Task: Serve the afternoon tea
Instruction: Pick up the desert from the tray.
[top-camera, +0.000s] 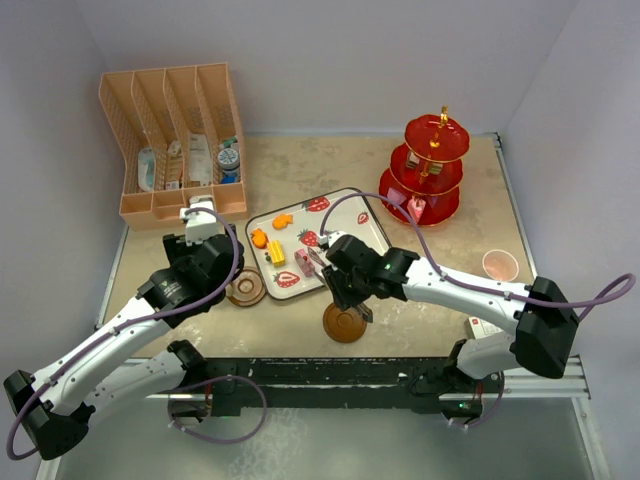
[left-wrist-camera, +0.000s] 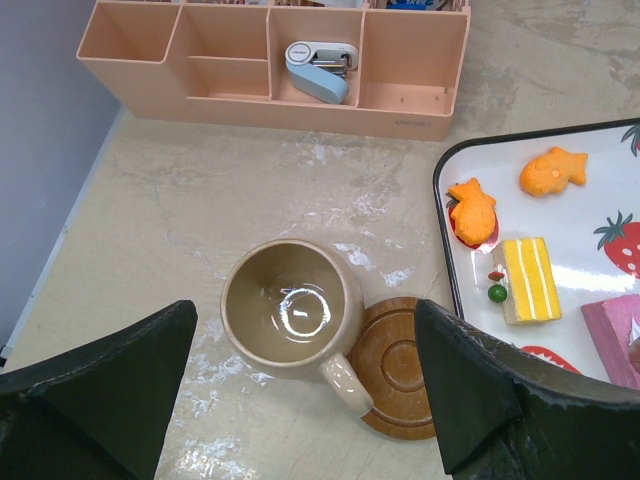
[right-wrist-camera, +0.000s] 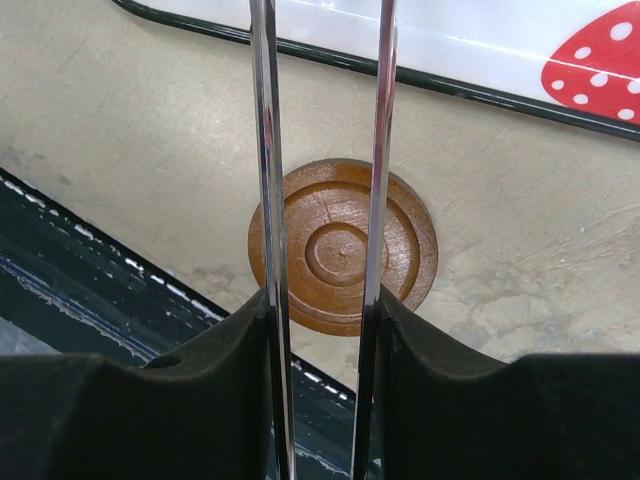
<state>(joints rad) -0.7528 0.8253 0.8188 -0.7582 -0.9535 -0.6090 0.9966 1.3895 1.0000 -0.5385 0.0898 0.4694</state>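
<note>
The tongs (right-wrist-camera: 266, 150) cross the saucer (right-wrist-camera: 343, 245), tips cut off above.

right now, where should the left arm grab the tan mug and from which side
Probably the rim wall, from straight above. The tan mug stands upright and empty with its mouth open, so one of the jaws can go inside and one outside. Pick the side opposite the handle, which sticks out over the brown saucer and would get in the way.
</note>
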